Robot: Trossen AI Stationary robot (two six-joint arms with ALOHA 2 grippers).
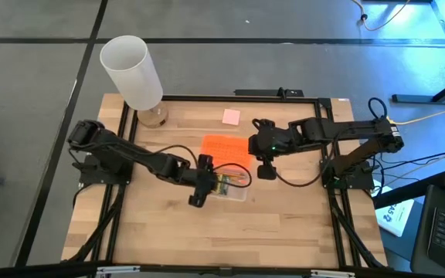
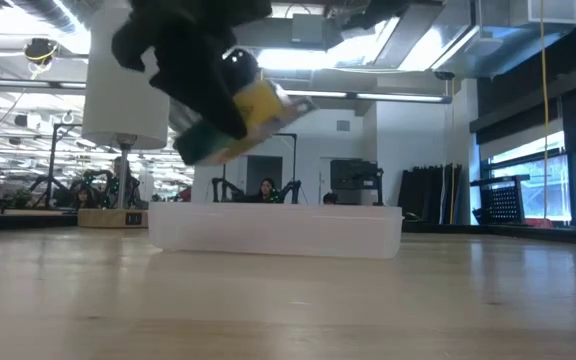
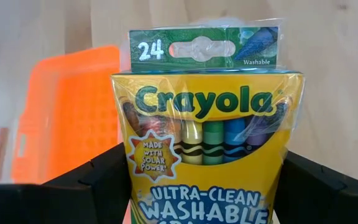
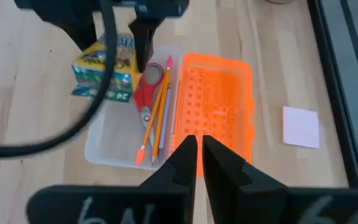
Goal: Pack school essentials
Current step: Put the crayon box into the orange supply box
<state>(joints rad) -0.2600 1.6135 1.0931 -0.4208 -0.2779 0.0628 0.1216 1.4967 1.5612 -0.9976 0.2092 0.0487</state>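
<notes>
The clear box (image 4: 114, 146) sits open near the middle of the table (image 1: 284, 232), and everything here is placed against it. Directly above its nearer end, the left gripper (image 1: 207, 181) is clamped on the green-and-yellow crayon box (image 3: 205, 143), one dark finger on each side of the pack; in the low view the crayon box (image 2: 238, 120) hangs tilted, clear of the box's rim. Inside the box, along the side next to the lid, lie the red-handled scissors (image 4: 146, 93) and the thin pencils (image 4: 155, 115), side by side on its floor. The orange lid (image 4: 216, 102) lies flat just beside the box. Over that lid hovers the right gripper (image 4: 196, 155), fingers pressed almost together and holding nothing. Beyond the lid rests the small pink sticky note (image 1: 231, 116), and farther still, toward the table's far left corner, stands the tall white cylinder (image 1: 132, 71).
</notes>
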